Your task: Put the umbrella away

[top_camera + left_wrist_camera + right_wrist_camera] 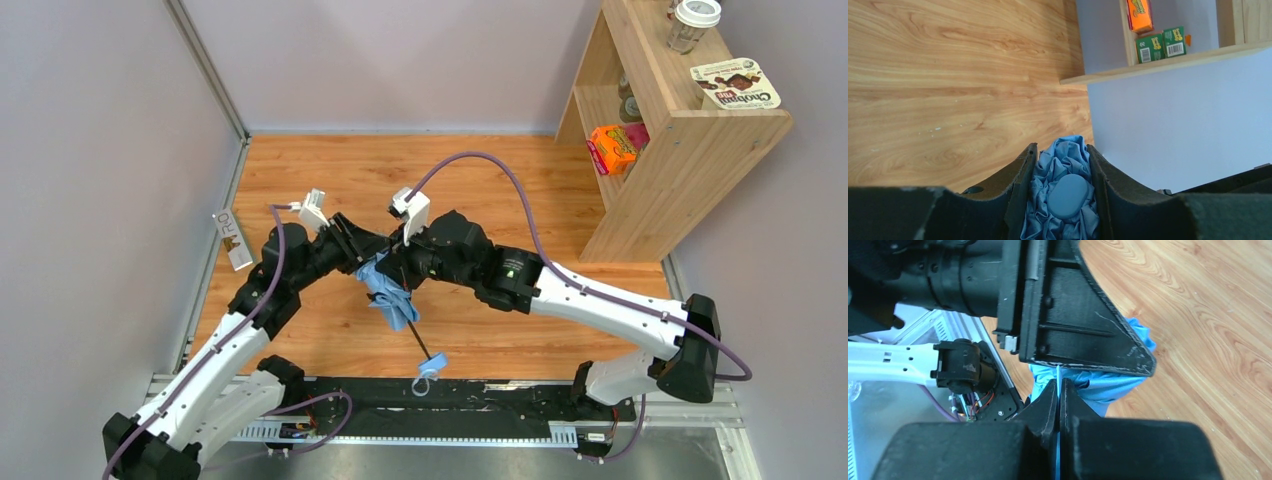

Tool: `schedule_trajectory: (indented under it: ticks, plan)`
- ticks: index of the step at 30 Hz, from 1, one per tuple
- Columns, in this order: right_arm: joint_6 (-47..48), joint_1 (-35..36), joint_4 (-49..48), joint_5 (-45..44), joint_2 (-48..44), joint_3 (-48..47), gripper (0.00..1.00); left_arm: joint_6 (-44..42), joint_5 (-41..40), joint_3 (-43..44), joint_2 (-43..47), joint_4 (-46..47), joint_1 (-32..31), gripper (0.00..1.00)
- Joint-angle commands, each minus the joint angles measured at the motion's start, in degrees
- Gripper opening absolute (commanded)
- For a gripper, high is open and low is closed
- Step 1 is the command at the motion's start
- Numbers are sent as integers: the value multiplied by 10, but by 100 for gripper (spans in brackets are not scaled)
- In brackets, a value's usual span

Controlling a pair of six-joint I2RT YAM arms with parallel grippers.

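Observation:
The umbrella [392, 292] is folded, its sky-blue canopy bunched mid-table. Its dark shaft runs toward the near edge and ends at a small blue handle [432, 366] with a strap. My left gripper [362, 256] is shut on the bunched canopy. In the left wrist view the crumpled fabric [1060, 160] and an oval blue cap [1068, 195] fill the gap between the fingers of the left gripper [1062, 148]. My right gripper [402, 268] meets it from the right. Seen from the right wrist, the right gripper [1058, 383] is shut on a thin blue strip of the umbrella [1108, 388], under the left gripper's finger [1083, 325].
A wooden shelf [690, 150] stands at the back right with an orange box [612, 148], a jar [693, 25] and a snack pack [737, 85]. A small card [233, 240] leans by the left wall. Grey walls enclose the wooden table [330, 170].

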State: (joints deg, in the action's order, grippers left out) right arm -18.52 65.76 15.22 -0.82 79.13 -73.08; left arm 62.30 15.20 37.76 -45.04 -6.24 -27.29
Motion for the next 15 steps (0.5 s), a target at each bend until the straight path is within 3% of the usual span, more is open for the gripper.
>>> schedule_trajectory:
  ticks: [1, 8, 15]
  plan:
    - [-21, 39, -125, 216, -25, 19, 0, 55, 16, -6, -14, 149, 6, 0]
    - [-67, -6, -147, 260, -35, 52, 0, 116, 57, -46, -26, 288, 18, 0]
    - [-29, -16, -120, 325, -23, 37, 0, 153, 87, -48, -21, 271, 33, 0]
